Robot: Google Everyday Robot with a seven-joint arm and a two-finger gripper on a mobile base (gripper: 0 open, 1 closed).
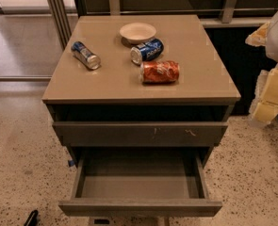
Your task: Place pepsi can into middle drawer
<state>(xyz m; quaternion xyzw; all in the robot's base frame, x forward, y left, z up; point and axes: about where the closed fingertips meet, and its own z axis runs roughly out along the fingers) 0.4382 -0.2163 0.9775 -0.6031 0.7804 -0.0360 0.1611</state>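
Observation:
The pepsi can (147, 51) lies on its side on the cabinet top (105, 86), just in front of a bowl, its silver end to the left. The middle drawer (139, 207) is pulled out wide below, and its grey floor holds nothing. My gripper (269, 97) shows as pale yellow and white parts at the right edge of the view. It hangs beside the cabinet well above top height, well right of the can and touching nothing.
A slimmer blue-and-silver can (85, 55) lies at the left of the top and an orange can (159, 72) lies in front of the pepsi can. A cream bowl (137, 32) stands at the back. The drawer with the scratched front (138, 133) is slightly open above the middle drawer.

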